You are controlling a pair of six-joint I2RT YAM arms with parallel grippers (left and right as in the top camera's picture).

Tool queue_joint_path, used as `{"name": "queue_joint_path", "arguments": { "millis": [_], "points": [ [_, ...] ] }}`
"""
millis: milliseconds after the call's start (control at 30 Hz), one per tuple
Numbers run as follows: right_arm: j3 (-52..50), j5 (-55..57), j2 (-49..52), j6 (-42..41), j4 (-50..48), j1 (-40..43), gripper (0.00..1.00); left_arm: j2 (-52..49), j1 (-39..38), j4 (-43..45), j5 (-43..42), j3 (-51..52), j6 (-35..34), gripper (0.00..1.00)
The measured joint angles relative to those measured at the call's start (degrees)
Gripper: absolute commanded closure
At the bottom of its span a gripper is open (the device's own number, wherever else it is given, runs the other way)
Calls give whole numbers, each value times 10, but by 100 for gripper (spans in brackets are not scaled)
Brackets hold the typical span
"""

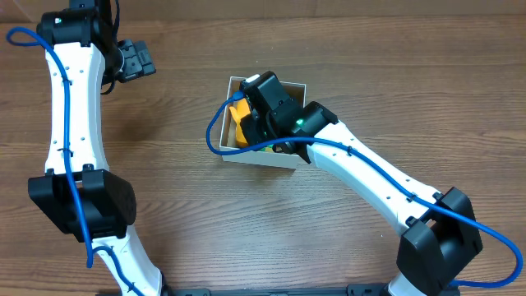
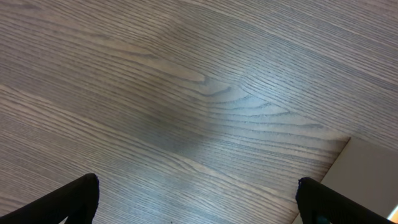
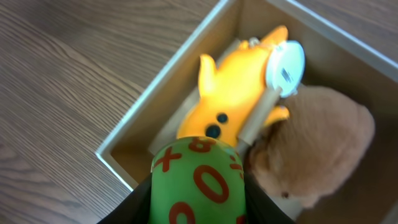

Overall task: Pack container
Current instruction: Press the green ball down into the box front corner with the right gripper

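Right tool (image 3: 198,202) clamps a green toy (image 3: 198,180) over the container (image 3: 166,76) on the desk (image 1: 370,66), left tool (image 2: 196,196) gaping wide well away; its thin walls look light and flimsy, so I'd grip a corner.

Item: container (image 1: 246,159), square shallow box
Walls: thin, white
Floor: brown cardboard, mostly covered
Pose: flat, open side up
Contents: smooth yellow toy (image 3: 230,93); brown plush toy (image 3: 323,143)
Position: directly beneath the right gripper (image 3: 196,205), which clasps a green toy (image 3: 196,180) over one corner
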State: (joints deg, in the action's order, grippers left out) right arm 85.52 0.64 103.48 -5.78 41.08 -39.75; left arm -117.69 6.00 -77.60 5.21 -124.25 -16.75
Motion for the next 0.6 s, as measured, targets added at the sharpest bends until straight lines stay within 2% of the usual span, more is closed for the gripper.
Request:
{"name": "queue_joint_path", "arguments": {
  "millis": [67,167,233,267,600],
  "points": [
    [0,-4,0,0,-11,0,58,0,0,0,0,0,0,0],
    [0,-6,0,-3,-23,0,24,0,0,0,0,0,0,0],
    [0,-6,0,-3,-31,0,5,0,0,0,0,0,0,0],
    [0,-6,0,0,-36,0,0,0,0,0,0,0,0,0],
    [0,-7,0,0,-57,0,0,0,0,0,0,0,0,0]
  ]
}}
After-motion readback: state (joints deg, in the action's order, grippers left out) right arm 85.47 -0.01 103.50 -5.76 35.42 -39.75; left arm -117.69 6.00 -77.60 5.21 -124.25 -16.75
